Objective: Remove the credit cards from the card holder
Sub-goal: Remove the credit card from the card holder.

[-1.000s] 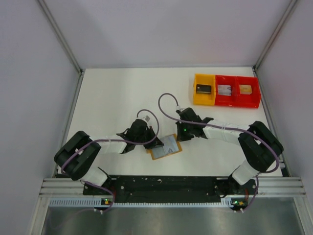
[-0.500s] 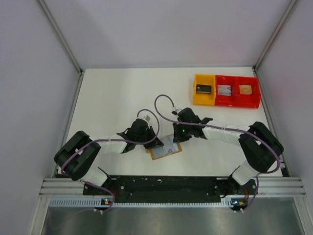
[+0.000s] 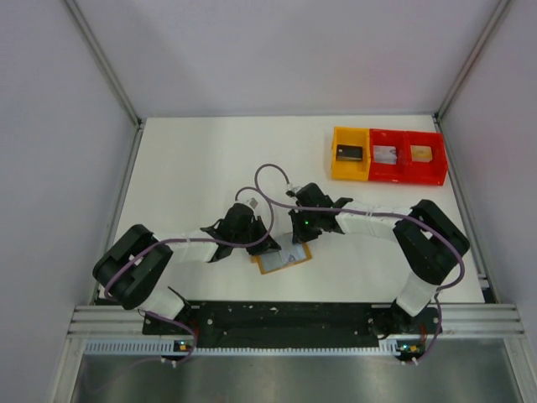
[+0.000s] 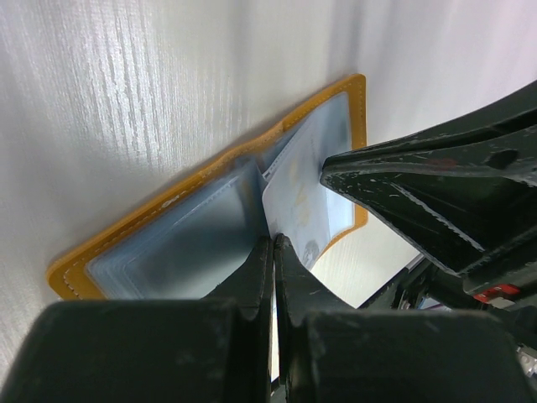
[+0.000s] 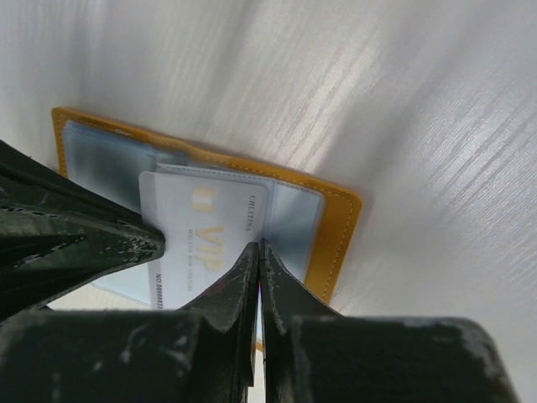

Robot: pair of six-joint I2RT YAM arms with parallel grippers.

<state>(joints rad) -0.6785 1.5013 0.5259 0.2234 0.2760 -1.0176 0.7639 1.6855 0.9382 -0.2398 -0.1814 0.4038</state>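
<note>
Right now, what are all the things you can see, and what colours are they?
table: one, white, under everything
card holder: one, tan-orange with a grey-blue inside, lying open near the front middle
credit card: one showing, pale grey-blue with gold VIP letters, sticking partly out of the card holder
yellow tray: one, far right, left end of the tray row, holding a small black piece
red trays: two, right of the yellow tray, holding a silver piece and a tan piece
left gripper: one, black, shut, tip at the card holder's fold
right gripper: one, black, shut, tip at the credit card
</note>
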